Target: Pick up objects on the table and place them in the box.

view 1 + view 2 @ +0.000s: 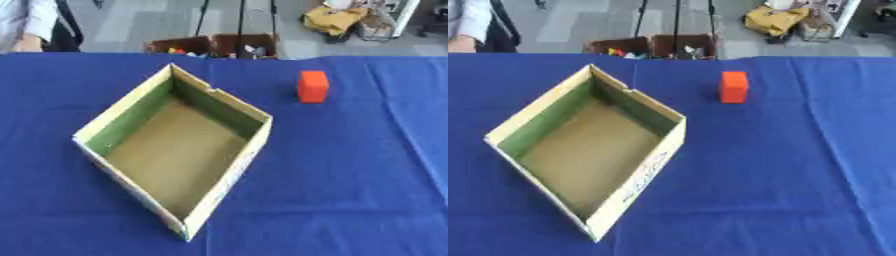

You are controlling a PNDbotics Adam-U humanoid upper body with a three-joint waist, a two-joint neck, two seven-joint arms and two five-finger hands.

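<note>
Standing upright: orange block (312, 86) | apparently plain-faced | beside open box (229, 172)

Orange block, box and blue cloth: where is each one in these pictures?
Orange block (312, 86): left eye view, middle of its front face.
Box (227, 177): left eye view, on its right outer wall.
Blue cloth (780, 175): right eye view, a bare patch right of the box.

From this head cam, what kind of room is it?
Probably a lab or workshop. A table under a blue cloth holds an open cardboard box and an orange block; behind it are bare floor, stand legs and bins of clutter.
</note>
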